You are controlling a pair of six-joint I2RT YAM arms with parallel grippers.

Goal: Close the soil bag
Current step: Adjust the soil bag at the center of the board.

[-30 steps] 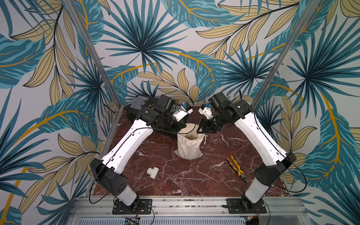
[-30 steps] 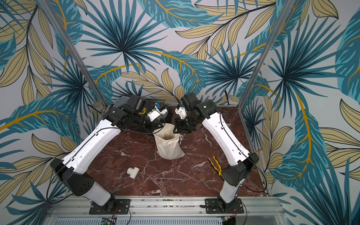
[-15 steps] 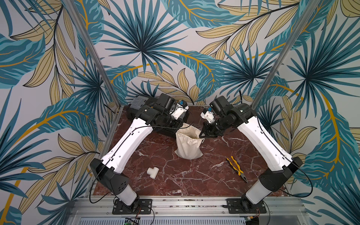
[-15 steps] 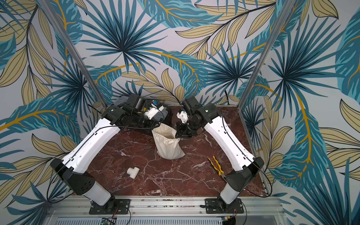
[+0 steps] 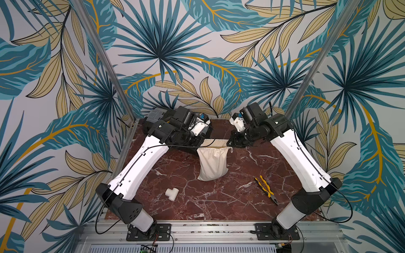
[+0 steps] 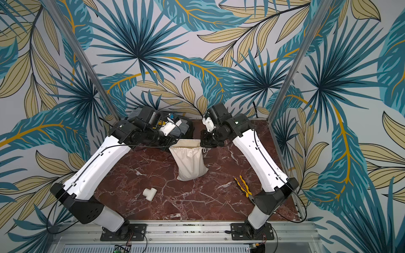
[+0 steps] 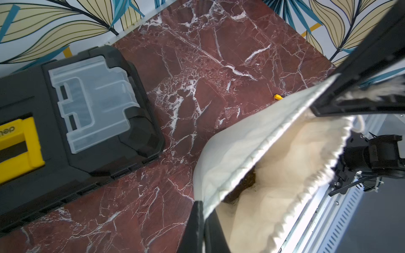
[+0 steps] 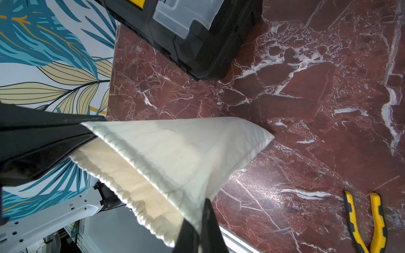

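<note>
Both left claw point(image 5: 201, 143) and right claw point(image 5: 229, 143) grip the soil bag point(image 5: 212, 164) on red marble tabletop point(image 5: 219, 197) (leafy wallpaper point(image 5: 162, 43))

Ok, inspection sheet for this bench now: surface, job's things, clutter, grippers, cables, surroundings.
Surface: red marble table, no spilt soil seen.
Job's things: bag upright, mouth open, far hem pulled straight between the grippers; dark soil inside; cord end hanging loose.
Clutter: toolbox at the back; tee and pliers in front, all apart from the bag.
Grippers: left gripper shut on the hem; right gripper shut on the hem.
Cables: black cable along the left arm; loops at both bases.
Surroundings: leaf-print walls, metal posts, front rail.
</note>
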